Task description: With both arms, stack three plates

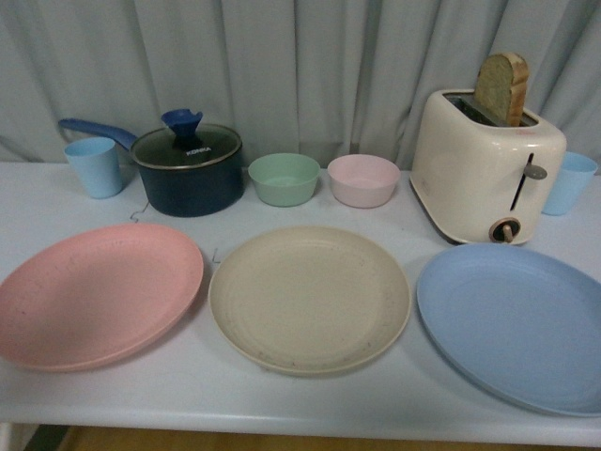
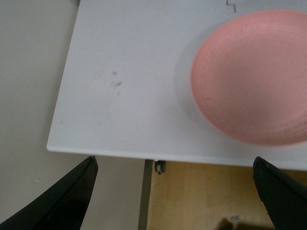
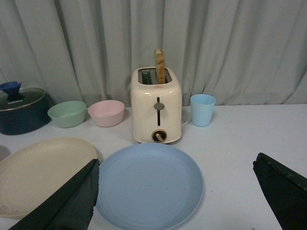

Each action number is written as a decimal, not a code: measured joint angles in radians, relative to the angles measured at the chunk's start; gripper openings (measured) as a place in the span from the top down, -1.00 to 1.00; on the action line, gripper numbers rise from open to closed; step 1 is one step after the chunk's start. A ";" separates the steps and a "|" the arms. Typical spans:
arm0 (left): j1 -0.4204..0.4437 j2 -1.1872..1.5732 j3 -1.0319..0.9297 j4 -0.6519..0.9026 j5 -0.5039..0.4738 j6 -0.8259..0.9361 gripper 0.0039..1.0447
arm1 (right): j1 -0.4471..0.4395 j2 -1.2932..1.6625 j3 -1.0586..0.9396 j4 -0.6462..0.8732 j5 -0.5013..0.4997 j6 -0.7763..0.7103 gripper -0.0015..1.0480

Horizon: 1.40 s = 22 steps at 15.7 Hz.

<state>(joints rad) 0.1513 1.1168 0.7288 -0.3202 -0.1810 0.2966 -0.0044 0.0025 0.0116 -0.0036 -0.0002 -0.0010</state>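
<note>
Three plates lie side by side on the white table (image 1: 282, 395): the pink plate (image 1: 99, 291) at the left, the beige plate (image 1: 308, 297) in the middle, the blue plate (image 1: 516, 319) at the right. No arm shows in the front view. My left gripper (image 2: 175, 191) is open and empty, off the table's front corner, with the pink plate (image 2: 254, 76) ahead of it. My right gripper (image 3: 175, 191) is open and empty, above the near side of the blue plate (image 3: 148, 184); the beige plate (image 3: 43, 172) lies beside it.
Along the back stand a light blue cup (image 1: 94, 166), a dark lidded pot (image 1: 186, 167), a green bowl (image 1: 284, 178), a pink bowl (image 1: 363, 179), a cream toaster (image 1: 484, 169) with a bread slice (image 1: 500, 87), and another blue cup (image 1: 568, 181). A curtain hangs behind.
</note>
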 joint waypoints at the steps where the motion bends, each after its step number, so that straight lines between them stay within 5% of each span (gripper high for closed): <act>1: -0.005 0.077 0.076 -0.031 0.022 -0.005 -0.88 | 0.000 0.000 0.000 0.000 0.000 0.000 -0.87; 7: -0.027 0.578 0.444 -0.097 0.151 -0.031 -0.88 | 0.000 0.000 0.000 0.000 0.000 0.000 -0.87; 13: 0.041 0.878 0.689 -0.230 0.290 -0.087 -0.88 | 0.000 0.000 0.000 0.000 0.000 0.000 -0.87; 22: 0.049 1.081 0.733 -0.178 0.278 -0.087 -0.88 | 0.000 0.000 0.000 0.000 0.000 0.000 -0.87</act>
<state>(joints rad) 0.2001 2.1975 1.4620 -0.4980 0.0967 0.2092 -0.0044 0.0025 0.0116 -0.0040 0.0002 -0.0010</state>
